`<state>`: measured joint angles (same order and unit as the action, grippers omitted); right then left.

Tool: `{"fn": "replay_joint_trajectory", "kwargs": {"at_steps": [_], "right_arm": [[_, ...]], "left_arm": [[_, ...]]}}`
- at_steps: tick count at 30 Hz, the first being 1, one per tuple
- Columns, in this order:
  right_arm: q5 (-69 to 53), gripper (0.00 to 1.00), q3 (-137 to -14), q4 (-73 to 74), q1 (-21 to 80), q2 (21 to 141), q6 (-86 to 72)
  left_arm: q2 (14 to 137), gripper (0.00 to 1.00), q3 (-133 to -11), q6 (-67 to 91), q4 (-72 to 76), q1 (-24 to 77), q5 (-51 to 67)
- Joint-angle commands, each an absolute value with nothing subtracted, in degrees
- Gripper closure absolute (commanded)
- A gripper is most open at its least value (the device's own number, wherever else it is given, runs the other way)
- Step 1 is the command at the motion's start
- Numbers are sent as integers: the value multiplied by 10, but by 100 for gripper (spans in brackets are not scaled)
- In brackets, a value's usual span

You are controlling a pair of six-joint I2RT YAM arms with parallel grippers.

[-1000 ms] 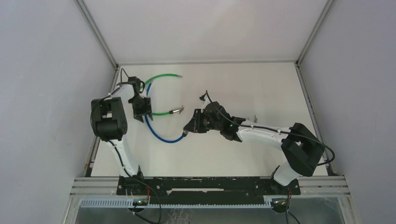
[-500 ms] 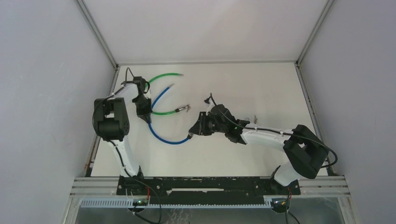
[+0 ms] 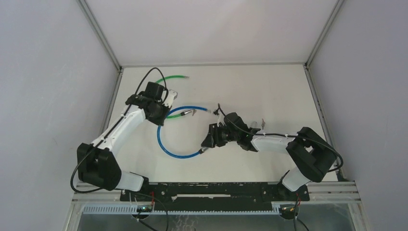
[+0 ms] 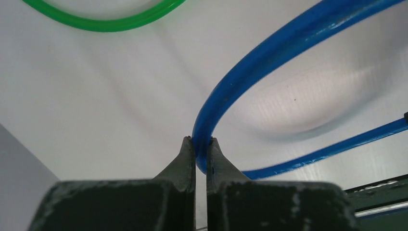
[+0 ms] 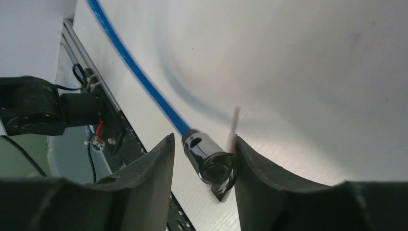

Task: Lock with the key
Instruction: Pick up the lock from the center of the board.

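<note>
The blue cable lock (image 3: 163, 147) hangs in a loop above the white table. My left gripper (image 3: 160, 120) is shut on its blue cable (image 4: 269, 53), which is pinched between the fingertips (image 4: 201, 144). The chrome lock head (image 5: 204, 156) at the cable's near end sits between the jaws of my right gripper (image 3: 208, 142). A key (image 5: 223, 188) sticks out of the head's face and touches the right finger. The left finger stands apart from the head, so the right gripper (image 5: 203, 138) is open. The cable's other end (image 3: 211, 110) is free.
A green cable lock (image 3: 172, 77) lies at the back left, its metal end (image 3: 185, 114) just inside the blue loop. It shows as a green arc (image 4: 106, 21) in the left wrist view. The black base rail (image 3: 211, 190) runs along the near edge.
My left arm swung in from the left wall and shut on the blue cable, pulling it into a rounder loop. My right gripper drifted nearer and its jaws widened around the lock head.
</note>
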<state>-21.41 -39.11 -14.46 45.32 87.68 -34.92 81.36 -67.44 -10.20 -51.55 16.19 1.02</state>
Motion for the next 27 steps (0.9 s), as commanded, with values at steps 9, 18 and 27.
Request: {"fn": "replay_joint_trajectory", "kwargs": {"at_steps": [9, 18, 27], "right_arm": [[-226, 23, -385, -13, 436, 744, -228], [-338, 19, -451, 147, 349, 509, -134], [-341, 18, -751, 361, 344, 638, -5]], "left_arm": [[686, 100, -645, -188, -489, 247, -125], [661, 100, -652, -231, -505, 292, -165], [628, 100, -656, -333, -496, 371, -224]]}}
